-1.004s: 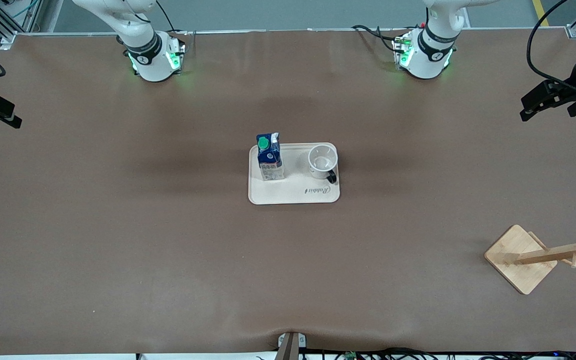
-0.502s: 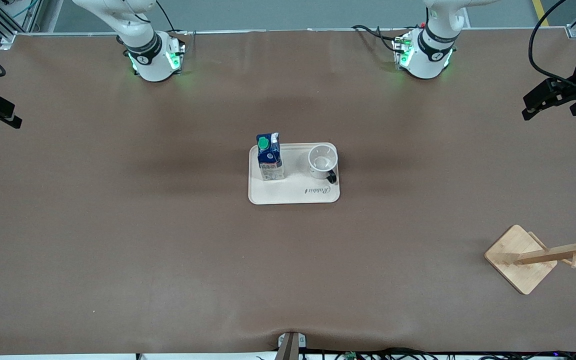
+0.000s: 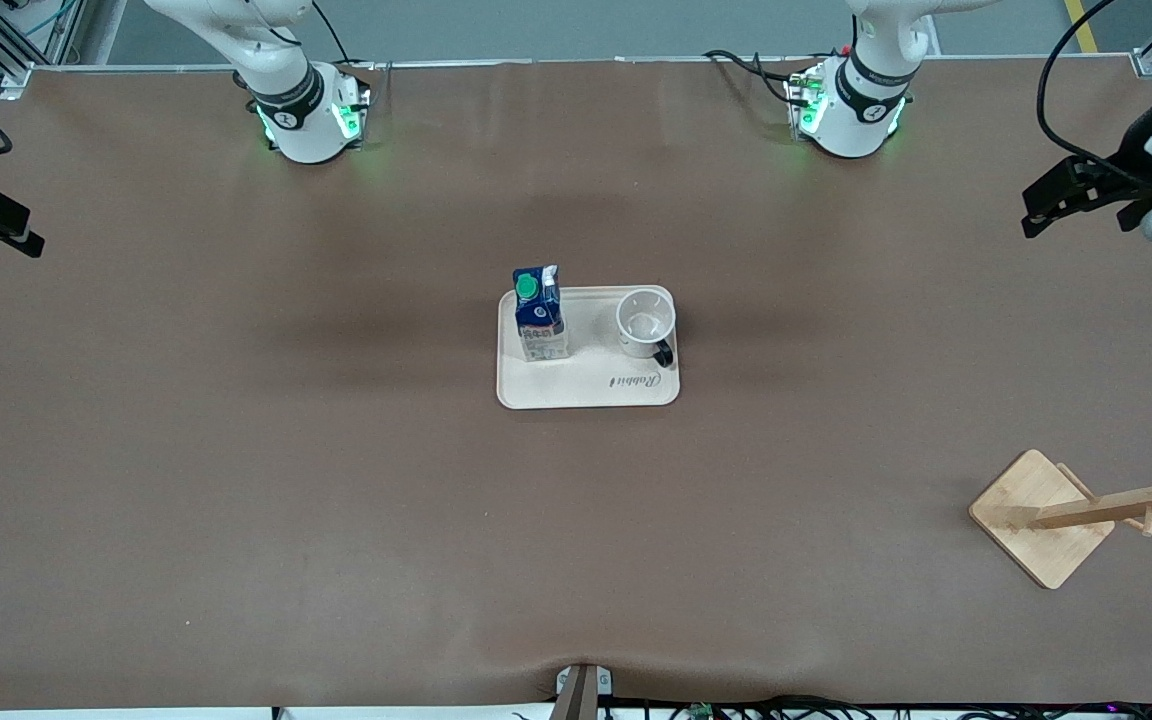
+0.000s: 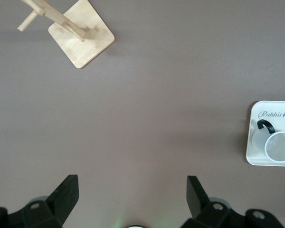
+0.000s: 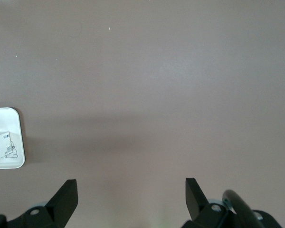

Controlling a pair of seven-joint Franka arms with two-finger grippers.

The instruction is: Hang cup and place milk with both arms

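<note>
The cup (image 3: 646,322), a white mug with a black handle, stands upright on a cream tray (image 3: 586,392) at the table's middle. The milk (image 3: 539,315), a dark blue carton with a green cap, stands beside it on the tray, toward the right arm's end. My left gripper (image 3: 1036,208) hangs open and empty over the table's left-arm end. Its wrist view shows the open gripper (image 4: 132,190), the cup (image 4: 280,145) and the tray (image 4: 250,142). My right gripper (image 3: 34,232) hangs open and empty over the right-arm end. Its wrist view shows that gripper (image 5: 131,190), the tray's corner (image 5: 12,118) and the milk's whitish lower part (image 5: 2,149).
A wooden mug rack (image 3: 1046,515) with pegs stands on a square base at the left arm's end, nearer the front camera than the tray. It also shows in the left wrist view (image 4: 80,38). Brown table surface lies all round the tray.
My left gripper has shifted a little toward the table's middle. The right arm, tray, cup and milk have not moved.
</note>
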